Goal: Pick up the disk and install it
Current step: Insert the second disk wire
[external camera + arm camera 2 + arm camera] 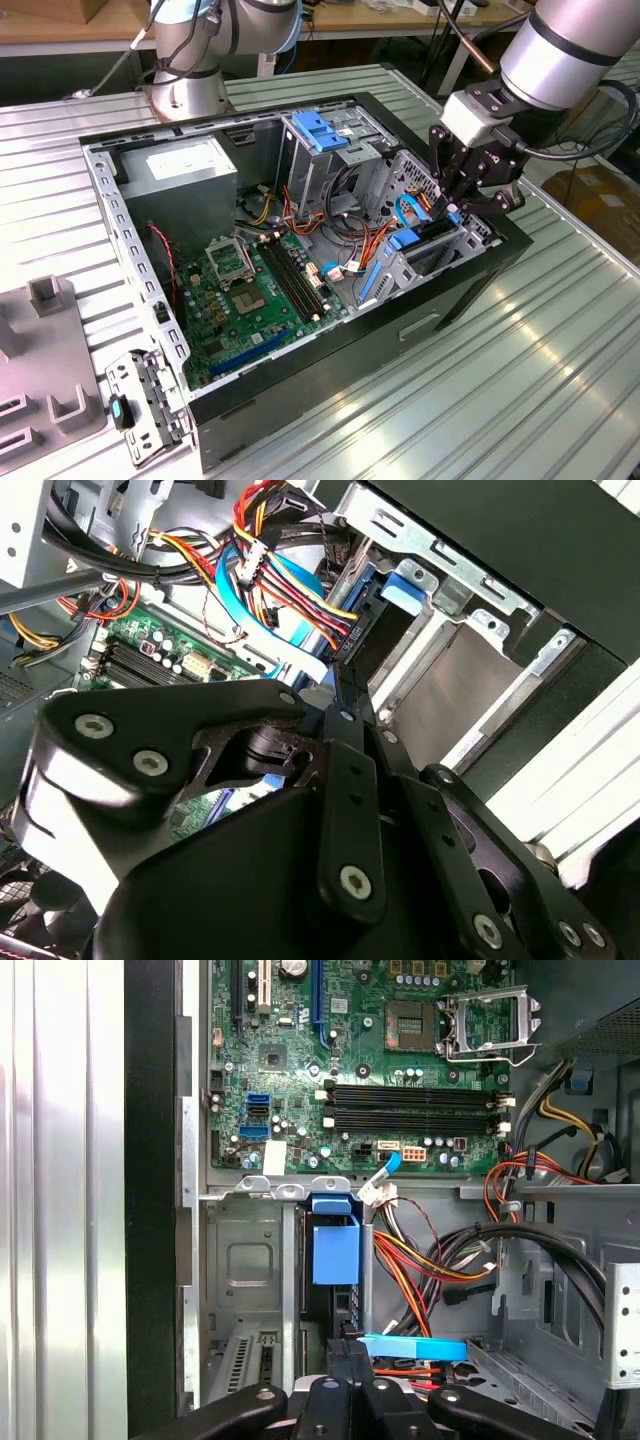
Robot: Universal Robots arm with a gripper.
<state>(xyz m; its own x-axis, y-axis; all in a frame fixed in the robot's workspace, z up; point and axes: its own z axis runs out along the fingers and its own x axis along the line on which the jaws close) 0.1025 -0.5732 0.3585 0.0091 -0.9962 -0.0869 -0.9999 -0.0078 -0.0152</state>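
Disk (pixel 424 234) stood on its thin edge in the slot of the drive cage (pixel 440 265), at the corner of the open computer case (pixel 350 400) toward the exterior view's right, close to the case's front wall. In the first wrist view its blue side rail (pixel 335 1250) faced up, and the long axis ran from the gripper (pixel 345 1348) straight toward the motherboard (pixel 400 1080), parallel to the case's near side wall. So the disk lay directly under and ahead of the gripper, not off to either side. In the exterior view the gripper (pixel 452 212) hung nose-down over that same corner, with its tips at the end of the disk farthest from the motherboard. The fingers looked drawn close together into one narrow point. I could not tell whether they pinched the rail or merely pressed on it. In the second wrist view the dark slab of the disk (pixel 372 630) sat just beyond the gripper (pixel 345 685), beside the bare metal wall of the cage. A bundle of coloured wires (pixel 290 575) crossed close above it. By my judgement the disk was already partly seated. Any further travel would have to go straight down into the slot.
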